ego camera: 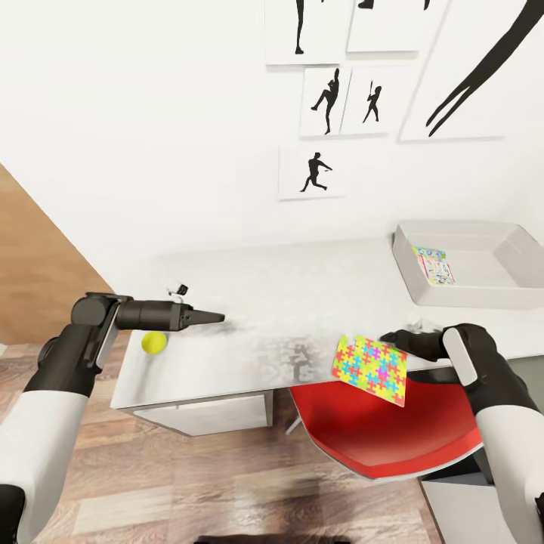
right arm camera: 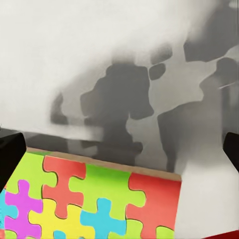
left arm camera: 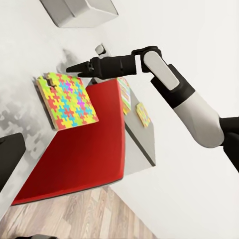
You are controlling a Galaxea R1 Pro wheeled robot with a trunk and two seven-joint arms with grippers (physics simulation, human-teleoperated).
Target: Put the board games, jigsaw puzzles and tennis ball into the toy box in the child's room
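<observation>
Red chair seat sits nearest, under the table edge. Above it, the jigsaw puzzle overhangs that edge. Right gripper, jaws spread, must close on it for the toy box.

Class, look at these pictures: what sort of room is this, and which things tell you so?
Probably a child's bedroom or playroom. Black silhouette sports posters hang on the white wall, a colourful jigsaw puzzle and a tennis ball lie on the table, and a grey toy box stands on it.
</observation>
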